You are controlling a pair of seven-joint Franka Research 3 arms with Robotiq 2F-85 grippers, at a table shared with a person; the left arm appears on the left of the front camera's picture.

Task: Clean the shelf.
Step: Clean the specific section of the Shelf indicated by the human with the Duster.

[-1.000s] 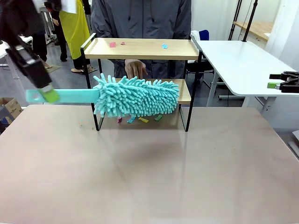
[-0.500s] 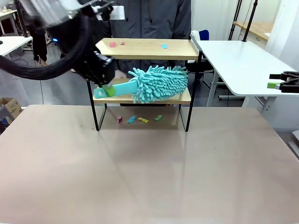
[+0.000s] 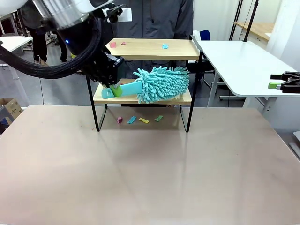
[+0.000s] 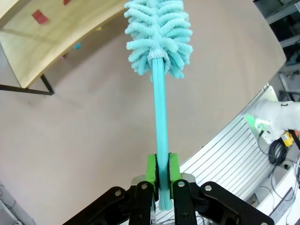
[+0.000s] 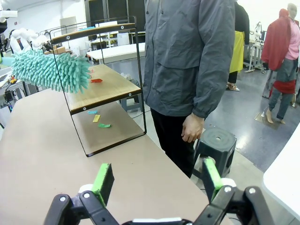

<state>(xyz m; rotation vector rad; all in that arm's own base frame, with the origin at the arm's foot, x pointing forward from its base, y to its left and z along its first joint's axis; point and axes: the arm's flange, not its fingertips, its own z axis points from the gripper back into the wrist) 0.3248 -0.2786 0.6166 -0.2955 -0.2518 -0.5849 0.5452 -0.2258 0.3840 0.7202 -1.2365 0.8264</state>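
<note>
No legible text, brand, number or sign on any surface. The white card [image 3: 123, 14] just above the shelf [image 3: 149, 49] is too small to read.

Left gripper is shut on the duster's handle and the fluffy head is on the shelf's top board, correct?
Not quite. The left gripper is shut on the duster handle, but the head is in the air in front of the shelf, lower than the top board. The front view shows it.
</note>
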